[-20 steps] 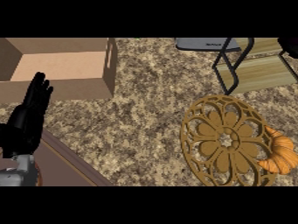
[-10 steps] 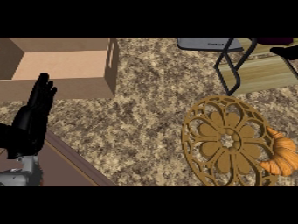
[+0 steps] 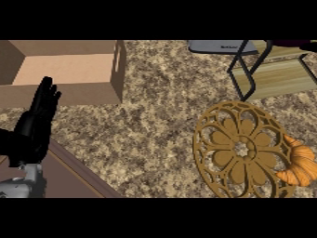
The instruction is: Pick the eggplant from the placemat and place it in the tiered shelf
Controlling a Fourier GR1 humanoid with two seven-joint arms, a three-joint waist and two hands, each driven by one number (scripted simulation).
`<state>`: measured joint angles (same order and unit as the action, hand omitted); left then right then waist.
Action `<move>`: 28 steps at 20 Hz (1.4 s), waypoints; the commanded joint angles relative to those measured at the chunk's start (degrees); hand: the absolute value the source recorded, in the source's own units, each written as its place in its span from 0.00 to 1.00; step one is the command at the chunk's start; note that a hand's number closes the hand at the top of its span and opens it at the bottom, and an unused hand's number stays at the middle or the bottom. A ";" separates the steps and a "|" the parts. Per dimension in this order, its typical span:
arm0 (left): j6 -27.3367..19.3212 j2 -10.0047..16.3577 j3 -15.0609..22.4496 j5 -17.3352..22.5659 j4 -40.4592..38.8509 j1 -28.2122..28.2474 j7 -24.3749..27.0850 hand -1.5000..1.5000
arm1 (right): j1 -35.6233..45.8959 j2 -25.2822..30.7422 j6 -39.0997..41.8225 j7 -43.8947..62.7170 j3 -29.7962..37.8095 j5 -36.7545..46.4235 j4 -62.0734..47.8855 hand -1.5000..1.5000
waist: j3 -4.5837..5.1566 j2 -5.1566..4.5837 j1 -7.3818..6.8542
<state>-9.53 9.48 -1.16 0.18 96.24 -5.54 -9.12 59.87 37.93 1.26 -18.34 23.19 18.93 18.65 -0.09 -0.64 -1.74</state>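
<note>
Placement seems the step in hand: the round golden openwork placemat (image 3: 243, 148), lower right, carries no eggplant, only an orange-brown croissant (image 3: 299, 163) on its right rim. A dark shape (image 3: 316, 45) at the upper right edge, over the black-framed tiered shelf with wooden boards (image 3: 277, 76), may be the eggplant in the right hand; too little shows to tell. Next would come a lowering onto a board, past the frame's bars, which stand most in the way. A grey flat object (image 3: 219, 46) lies at the shelf's upper left. The black left hand (image 3: 30, 132) rests at the left edge, fingers straight, holding nothing, below an open tan box (image 3: 51, 95).
</note>
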 commanded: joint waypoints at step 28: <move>0.57 0.38 -1.72 0.25 1.28 -4.41 -4.65 0.50 | -14.83 28.57 23.07 -2.39 13.64 -12.30 -8.01 0.00 | -0.24 -0.26 0.08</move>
